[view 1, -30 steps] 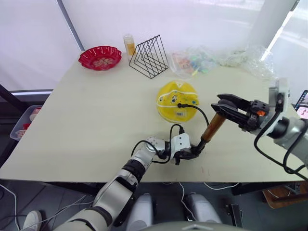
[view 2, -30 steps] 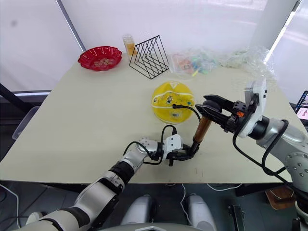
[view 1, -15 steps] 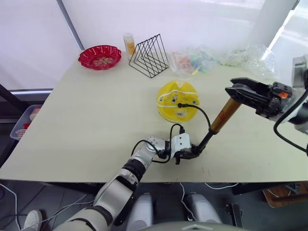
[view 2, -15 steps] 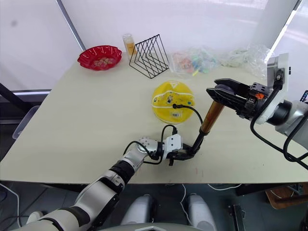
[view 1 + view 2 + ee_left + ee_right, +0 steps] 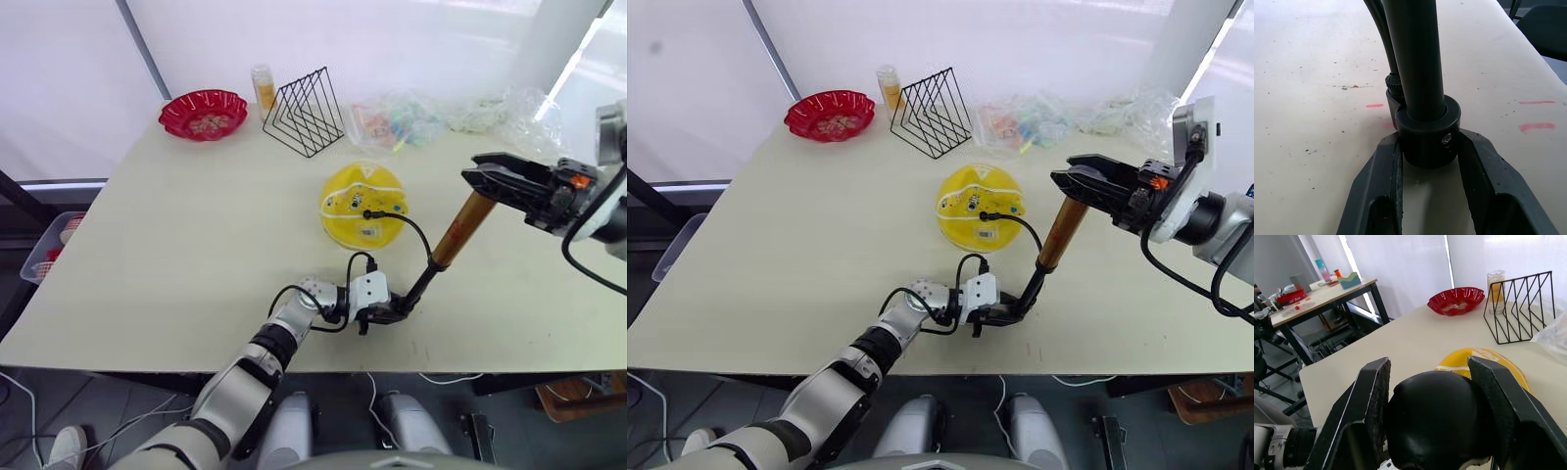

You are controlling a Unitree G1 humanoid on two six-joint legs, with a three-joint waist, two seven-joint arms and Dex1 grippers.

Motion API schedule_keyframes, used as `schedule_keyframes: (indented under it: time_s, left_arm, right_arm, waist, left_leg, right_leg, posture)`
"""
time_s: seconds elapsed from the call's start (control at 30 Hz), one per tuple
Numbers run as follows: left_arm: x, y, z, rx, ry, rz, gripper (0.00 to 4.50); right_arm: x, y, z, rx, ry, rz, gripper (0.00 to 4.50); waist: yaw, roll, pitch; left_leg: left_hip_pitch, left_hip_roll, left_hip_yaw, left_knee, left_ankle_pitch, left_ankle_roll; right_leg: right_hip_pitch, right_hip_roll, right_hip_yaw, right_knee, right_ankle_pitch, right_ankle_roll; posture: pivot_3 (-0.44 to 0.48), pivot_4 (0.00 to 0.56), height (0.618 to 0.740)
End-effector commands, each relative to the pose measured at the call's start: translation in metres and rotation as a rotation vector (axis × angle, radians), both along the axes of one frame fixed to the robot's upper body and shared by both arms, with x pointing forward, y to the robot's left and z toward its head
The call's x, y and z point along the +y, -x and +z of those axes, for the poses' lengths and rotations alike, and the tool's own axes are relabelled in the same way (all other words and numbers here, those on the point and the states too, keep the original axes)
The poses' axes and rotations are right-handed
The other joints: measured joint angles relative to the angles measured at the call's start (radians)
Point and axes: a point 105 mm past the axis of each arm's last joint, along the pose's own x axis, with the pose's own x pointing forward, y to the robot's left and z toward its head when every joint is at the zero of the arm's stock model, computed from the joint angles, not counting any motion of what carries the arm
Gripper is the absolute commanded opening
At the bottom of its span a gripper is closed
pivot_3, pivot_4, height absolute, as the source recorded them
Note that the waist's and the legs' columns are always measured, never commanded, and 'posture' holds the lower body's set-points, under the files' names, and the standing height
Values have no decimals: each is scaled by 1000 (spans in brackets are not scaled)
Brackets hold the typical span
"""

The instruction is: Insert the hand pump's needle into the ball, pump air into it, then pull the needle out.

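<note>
Fingers of the left gripper (image 5: 384,315) clamp the hand pump (image 5: 443,253) at its base, anchoring it just beside the ball (image 5: 361,204); right gripper (image 5: 490,180) fingers clasp the handle, presumably for stroking. One needle (image 5: 368,213) sits in the ball. One pump, one ball.

No legible text, only small unreadable printed marks on the yellow ball (image 5: 361,204)
</note>
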Motion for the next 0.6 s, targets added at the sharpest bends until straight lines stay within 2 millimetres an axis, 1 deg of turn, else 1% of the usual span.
schedule_keyframes:
  time_s: [0.03, 0.1, 0.17, 0.23, 0.27, 0.33, 0.4, 0.47, 0.5, 0.6]
  left_arm:
    - [25, 18, -46, 127, -165, 15, 1146]
    - [26, 15, -46, 142, -173, 37, 1146]
    - [26, 14, -46, 149, -176, 47, 1146]
    - [27, 12, -47, 172, -200, 53, 1146]
    - [27, 11, -47, 179, -211, 57, 1146]
    - [27, 11, -47, 187, -222, 60, 1146]
    - [27, 11, -47, 190, -227, 59, 1146]
    - [27, 11, -47, 191, -229, 59, 1146]
    - [26, 11, -47, 191, -228, 58, 1146]
    - [24, 11, -46, 191, -227, 51, 1146]
  right_arm:
    - [-13, 11, 50, -224, -31, -65, 2028]
    - [2, 15, 38, -198, -28, -6, 2028]
    - [9, 18, 34, -189, -32, 18, 2028]
    - [26, 24, 15, -157, 0, 80, 2028]
    - [31, 26, 8, -148, 8, 94, 2028]
    - [35, 27, -2, -144, 39, 100, 2028]
    - [37, 27, -12, -139, 72, 102, 2028]
    - [38, 28, -15, -141, 79, 102, 2028]
    - [38, 26, -24, -131, 100, 100, 2028]
    - [39, 22, -43, -107, 126, 92, 2028]
  waist:
    - [0, 0, 0]
    - [0, 0, 0]
    - [0, 0, 0]
    - [0, 0, 0]
    - [0, 0, 0]
    - [0, 0, -1]
    - [-1, -1, -2]
    - [-2, -1, -3]
    - [-2, 0, -4]
    - [-2, -2, -11]
  left_leg:
    - [0, 0, 0, 0, 0, 0]
    - [0, 0, 0, 0, 0, 1]
    - [0, 0, 0, -1, -1, 1]
    - [0, 0, 0, -1, -1, 1]
    - [0, 0, 0, -1, -1, 1]
    - [1, 0, -1, -1, -1, 1]
    - [3, 0, 0, -1, -1, 1]
    - [5, 1, -1, 0, -1, 1]
    - [5, 1, -1, 0, -1, 1]
    - [7, 1, -1, 0, -1, 1]
  right_leg:
    - [0, 0, 0, 0, 0, 0]
    - [0, 0, 0, -1, 0, 0]
    - [0, 0, 0, -1, 1, 1]
    - [0, 0, 0, -1, 1, 1]
    - [0, 0, 0, -1, 0, 2]
    - [1, 0, -1, -1, -1, 3]
    - [3, 0, 0, -1, -3, 2]
    - [4, 0, 0, -1, -4, 1]
    - [4, 0, 0, -1, -4, 1]
    - [5, 1, -1, -1, -4, 1]
  posture:
    - [0, 150, 735]
    - [0, 150, 735]
    - [0, 150, 735]
    - [0, 150, 735]
    - [0, 150, 735]
    - [0, 150, 735]
    - [0, 150, 735]
    - [0, 150, 735]
    - [0, 150, 735]
    - [0, 150, 735]
